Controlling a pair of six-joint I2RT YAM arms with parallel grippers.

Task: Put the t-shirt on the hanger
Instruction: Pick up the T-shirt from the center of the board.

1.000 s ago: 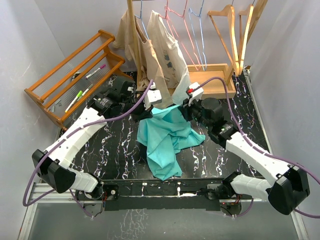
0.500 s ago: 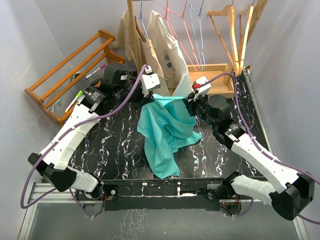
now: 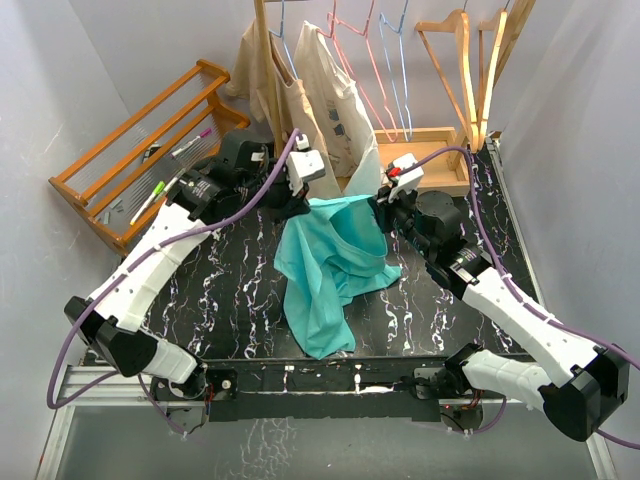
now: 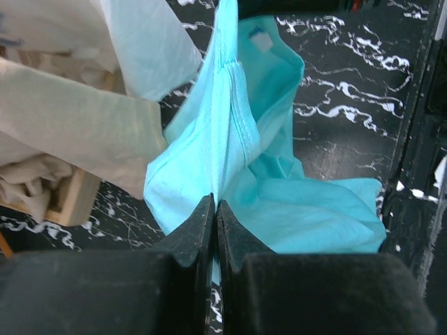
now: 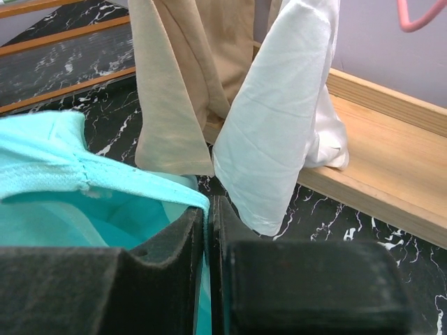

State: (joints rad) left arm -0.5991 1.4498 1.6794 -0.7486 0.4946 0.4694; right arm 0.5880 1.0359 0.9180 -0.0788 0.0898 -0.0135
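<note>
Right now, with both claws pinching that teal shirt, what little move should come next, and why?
Probably open the left gripper and re-grip the t-shirt, while the right gripper holds still. The left gripper and the right gripper are both shut on its neck edge, so the right one can keep hold of the shirt while the left one lets go.

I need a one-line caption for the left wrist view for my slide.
Left gripper shut on the neckline of the teal t-shirt, over the black marbled table, beside beige shirts.
</note>
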